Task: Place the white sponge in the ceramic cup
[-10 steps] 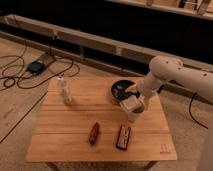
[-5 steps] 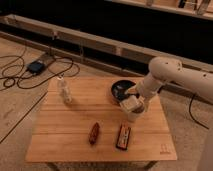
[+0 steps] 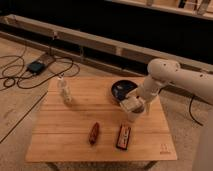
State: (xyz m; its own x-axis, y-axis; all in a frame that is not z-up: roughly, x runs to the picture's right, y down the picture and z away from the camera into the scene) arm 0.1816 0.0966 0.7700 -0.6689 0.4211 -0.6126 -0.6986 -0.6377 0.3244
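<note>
My gripper (image 3: 132, 105) hangs at the right side of the wooden table (image 3: 75, 130), on the end of the white arm that reaches in from the right. It is shut on the white sponge (image 3: 130, 104), a small cream block. The sponge sits right at the mouth of the ceramic cup (image 3: 135, 116), a small white handleless cup directly below the gripper. The gripper hides most of the cup's rim, and I cannot tell whether the sponge touches the cup.
A dark round bowl (image 3: 122, 89) stands just behind the cup. A pale slim bottle (image 3: 64, 91) is at the table's back left. A reddish-brown item (image 3: 93, 133) and a black-and-red rectangular item (image 3: 123, 137) lie near the front edge. Cables (image 3: 20, 75) cover the floor at left.
</note>
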